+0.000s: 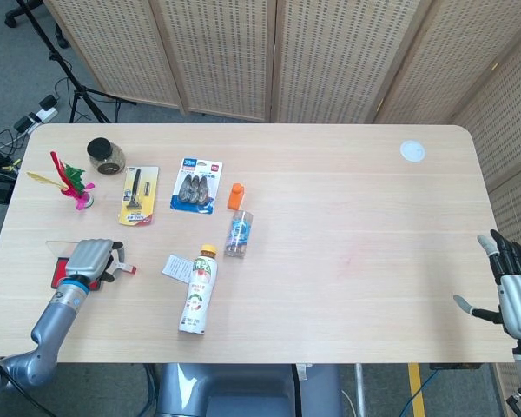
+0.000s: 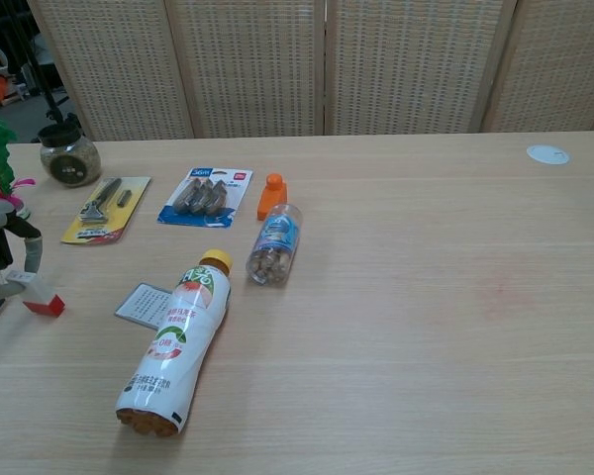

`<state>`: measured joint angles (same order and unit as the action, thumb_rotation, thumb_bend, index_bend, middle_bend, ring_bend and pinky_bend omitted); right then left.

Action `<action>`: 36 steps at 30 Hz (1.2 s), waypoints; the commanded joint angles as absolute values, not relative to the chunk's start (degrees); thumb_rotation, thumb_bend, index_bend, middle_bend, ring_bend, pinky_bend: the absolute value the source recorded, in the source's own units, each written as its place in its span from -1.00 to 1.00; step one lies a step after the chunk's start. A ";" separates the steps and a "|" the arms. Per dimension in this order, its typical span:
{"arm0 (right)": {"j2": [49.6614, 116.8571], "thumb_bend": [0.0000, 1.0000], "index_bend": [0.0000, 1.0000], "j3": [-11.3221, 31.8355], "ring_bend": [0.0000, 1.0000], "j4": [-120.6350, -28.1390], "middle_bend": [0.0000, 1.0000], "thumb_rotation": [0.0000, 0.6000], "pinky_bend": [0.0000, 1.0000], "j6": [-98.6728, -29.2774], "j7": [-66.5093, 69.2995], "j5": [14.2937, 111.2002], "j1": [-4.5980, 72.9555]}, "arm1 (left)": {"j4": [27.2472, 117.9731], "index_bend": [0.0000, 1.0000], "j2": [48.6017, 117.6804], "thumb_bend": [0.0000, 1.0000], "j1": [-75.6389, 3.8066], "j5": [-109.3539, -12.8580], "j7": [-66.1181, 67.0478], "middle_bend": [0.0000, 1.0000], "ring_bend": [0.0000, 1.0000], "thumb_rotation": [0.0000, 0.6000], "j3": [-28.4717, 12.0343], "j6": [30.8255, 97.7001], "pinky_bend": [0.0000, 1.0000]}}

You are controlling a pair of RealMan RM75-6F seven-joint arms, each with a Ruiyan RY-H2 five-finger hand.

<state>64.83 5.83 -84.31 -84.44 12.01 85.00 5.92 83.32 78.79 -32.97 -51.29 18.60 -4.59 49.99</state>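
My left hand (image 1: 89,259) lies near the table's front left, fingers curled over a flat red item (image 1: 60,272). It pinches a small white piece with a red end (image 1: 127,270), which sticks out to its right just above the tabletop. The chest view shows only part of this hand (image 2: 2,244) and the piece (image 2: 38,295) at the left edge. My right hand (image 1: 512,288) hangs off the table's front right corner with fingers spread and nothing in it. The chest view does not show it.
A drink bottle (image 1: 197,289) lies beside a paper leaflet (image 1: 174,266). Behind them lie a small clear jar (image 1: 238,233), an orange cap (image 1: 235,195), a blue blister pack (image 1: 196,185) and a yellow razor card (image 1: 137,195). A glass jar (image 1: 106,156), a feather toy (image 1: 72,184) and a white disc (image 1: 412,151) stand farther back.
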 commanded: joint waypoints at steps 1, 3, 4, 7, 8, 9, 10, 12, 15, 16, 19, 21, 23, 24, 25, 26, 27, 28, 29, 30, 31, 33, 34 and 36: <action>64.84 -1.00 -1.00 5.82 -1.00 -84.31 -1.00 1.00 -1.00 -84.45 12.04 85.00 5.91 | 83.14 0.28 79.06 -0.28 -33.04 -50.80 19.27 1.00 0.83 1.00 -4.34 50.31 0.85; 64.84 -1.00 -1.00 5.83 -1.00 -84.30 -1.00 1.00 -1.00 -84.47 12.07 85.00 5.91 | 83.23 0.26 79.09 -0.28 -33.07 -50.30 19.12 1.00 0.83 1.00 -4.40 50.09 0.85; 64.84 -1.00 -1.00 5.82 -1.00 -84.31 -1.00 1.00 -1.00 -84.46 12.11 85.02 5.91 | 83.30 0.25 78.96 -0.28 -33.09 -50.15 19.08 1.00 0.83 1.00 -4.47 50.14 0.85; 64.80 -1.00 -1.00 5.82 -1.00 -84.35 -1.00 1.00 -1.00 -84.49 12.15 85.02 5.90 | 83.49 0.21 78.67 -0.29 -33.15 -49.98 19.08 1.00 0.83 1.00 -4.38 50.05 0.85; 64.79 -1.00 -1.00 5.83 -1.00 -84.36 -1.00 1.00 -1.00 -84.49 12.17 85.01 5.89 | 83.53 0.21 78.62 -0.28 -33.17 -49.89 19.01 1.00 0.83 1.00 -4.34 49.92 0.85; 64.77 -1.00 -1.00 5.84 -1.00 -84.36 -1.00 1.00 -1.00 -84.50 12.20 84.99 5.88 | 83.59 0.20 78.56 -0.28 -33.19 -49.75 18.88 1.00 0.83 1.00 -4.29 49.67 0.85; 64.76 -1.00 -1.00 5.87 -1.00 -84.34 -1.00 1.00 -1.00 -84.54 12.18 84.97 5.87 | 83.57 0.19 78.48 -0.28 -33.27 -49.65 18.86 1.00 0.83 1.00 -4.19 49.41 0.85; 64.77 -1.00 -1.00 5.86 -1.00 -84.31 -1.00 1.00 -1.00 -84.55 12.10 84.91 5.84 | 83.47 0.16 78.47 -0.28 -33.38 -49.51 18.96 1.00 0.83 1.00 -4.08 49.23 0.85; 64.77 -1.00 -1.00 5.89 -1.00 -84.32 -1.00 1.00 -1.00 -84.51 12.01 84.85 5.86 | 83.45 0.12 78.49 -0.28 -33.43 -49.35 18.82 1.00 0.83 1.00 -4.06 49.13 0.85; 64.77 -1.00 -1.00 5.89 -1.00 -84.32 -1.00 1.00 -1.00 -84.50 11.99 84.84 5.86 | 83.45 0.12 78.48 -0.28 -33.45 -49.35 18.80 1.00 0.83 1.00 -4.04 49.12 0.85; 64.81 -1.00 -1.00 5.91 -1.00 -84.30 -1.00 1.00 -1.00 -84.45 11.97 84.81 5.90 | 83.56 0.10 78.42 -0.29 -33.50 -49.56 18.84 1.00 0.83 1.00 -4.00 49.42 0.85; 64.82 -1.00 -1.00 5.92 -1.00 -84.30 -1.00 1.00 -1.00 -84.48 11.99 84.83 5.90 | 83.78 0.08 78.25 -0.29 -33.49 -49.63 18.78 1.00 0.83 1.00 -3.99 49.56 0.85; 64.82 -1.00 -1.00 5.93 -1.00 -84.29 -1.00 1.00 -1.00 -84.50 12.00 84.83 5.89 | 83.84 0.05 78.17 -0.29 -33.49 -49.67 18.75 1.00 0.83 1.00 -3.96 49.61 0.85; 64.81 -1.00 -1.00 5.94 -1.00 -84.30 -1.00 1.00 -1.00 -84.52 12.01 84.82 5.89 | 83.85 0.03 78.13 -0.29 -33.48 -49.72 18.74 1.00 0.83 1.00 -3.92 49.64 0.85; 64.81 -1.00 -1.00 5.95 -1.00 -84.29 -1.00 1.00 -1.00 -84.53 11.99 84.83 5.89 | 83.88 0.01 78.09 -0.29 -33.47 -49.76 18.73 1.00 0.83 1.00 -3.89 49.66 0.85; 64.81 -1.00 -1.00 5.94 -1.00 -84.27 -1.00 1.00 -1.00 -84.54 11.99 84.83 5.88 | 83.90 0.01 78.06 -0.29 -33.45 -49.82 18.67 1.00 0.83 1.00 -3.85 49.69 0.85; 64.82 -1.00 -1.00 5.93 -1.00 -84.27 -1.00 1.00 -1.00 -84.55 12.01 84.83 5.86 | 83.92 0.00 78.02 -0.29 -33.44 -49.88 18.63 1.00 0.83 1.00 -3.83 49.71 0.85; 64.80 -1.00 -1.00 5.95 -1.00 -84.28 -1.00 1.00 -1.00 -84.57 12.08 84.84 5.87 | 83.95 0.00 77.94 -0.29 -33.41 -50.00 18.57 1.00 0.83 1.00 -3.72 49.68 0.85; 64.79 -1.00 -1.00 5.95 -1.00 -84.28 -1.00 1.00 -1.00 -84.59 12.10 84.84 5.86 | 84.03 0.00 77.87 -0.29 -33.39 -50.07 18.49 1.00 0.83 1.00 -3.65 49.65 0.85; 64.78 -1.00 -1.00 5.98 -1.00 -84.28 -1.00 1.00 -1.00 -84.61 12.17 84.81 5.85 | 84.20 0.00 77.74 -0.29 -33.32 -50.26 18.38 1.00 0.83 1.00 -3.52 49.60 0.85; 64.76 -1.00 -1.00 5.98 -1.00 -84.29 -1.00 1.00 -1.00 -84.61 12.20 84.80 5.84 | 84.38 0.00 77.58 -0.29 -33.28 -50.50 18.21 1.00 0.83 1.00 -3.46 49.60 0.85; 64.75 -1.00 -1.00 5.99 -1.00 -84.30 -1.00 1.00 -1.00 -84.62 12.20 84.80 5.84 | 84.75 -0.01 77.27 -0.29 -33.24 -50.86 17.99 1.00 0.83 1.00 -3.38 49.60 0.85; 64.74 -1.00 -1.00 6.01 -1.00 -84.30 -1.00 1.00 -1.00 -84.63 12.20 84.78 5.84 | 85.09 -0.03 77.01 -0.30 -33.17 -51.25 17.78 1.00 0.83 1.00 -3.35 49.73 0.85; 64.73 -1.00 -1.00 6.03 -1.00 -84.29 -1.00 1.00 -1.00 -84.63 12.21 84.74 5.83 | 85.58 -0.07 76.60 -0.32 -33.05 -51.77 17.50 1.00 0.83 1.00 -3.27 49.90 0.85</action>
<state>64.73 6.03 -84.30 -84.62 12.22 84.74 5.83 85.38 76.79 -33.13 -51.57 17.65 -3.33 49.80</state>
